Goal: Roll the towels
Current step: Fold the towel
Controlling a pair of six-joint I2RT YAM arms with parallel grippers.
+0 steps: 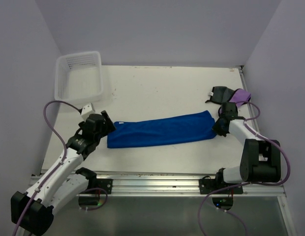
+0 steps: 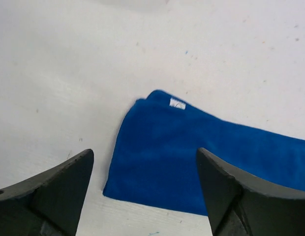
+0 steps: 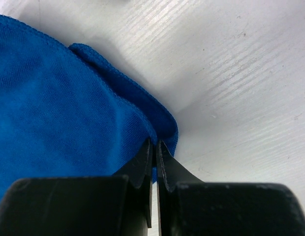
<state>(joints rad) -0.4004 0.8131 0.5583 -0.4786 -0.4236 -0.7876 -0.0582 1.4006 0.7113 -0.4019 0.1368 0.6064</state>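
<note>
- One white bench (image 1: 157, 88) carries everything.
- Two arms stand at its near edge, one toward each near corner.
- There are three towels. The largest as it lies is the blue towel (image 1: 162, 129), spread flat as one long strip. It runs left to right across the middle of the bench, closer to the near edge, with its right end a little farther back.
- One white mesh basket (image 1: 78, 60) sits at the far left corner, well apart from all three towels.
- There are two tools. The left tool (image 1: 109, 127) is at the strip's left end with its jaws spread wide and nothing gripped. In the left wrist view the towel's end (image 2: 192, 157) lies on the bench below and between the two fingers (image 2: 69, 182).
- The right tool (image 1: 216, 129) is at the strip's right end, jaws pressed together. In the right wrist view the tips (image 3: 151, 147) pinch the hem of the blue cloth (image 3: 54, 113).
- One dark grey towel (image 1: 220, 94) lies crumpled near the far right corner.
- One purple towel (image 1: 240, 96) lies bunched just beside it on the right, touching it.
- One small white tag (image 2: 177, 103) shows at the far corner of the blue towel's left end.
</note>
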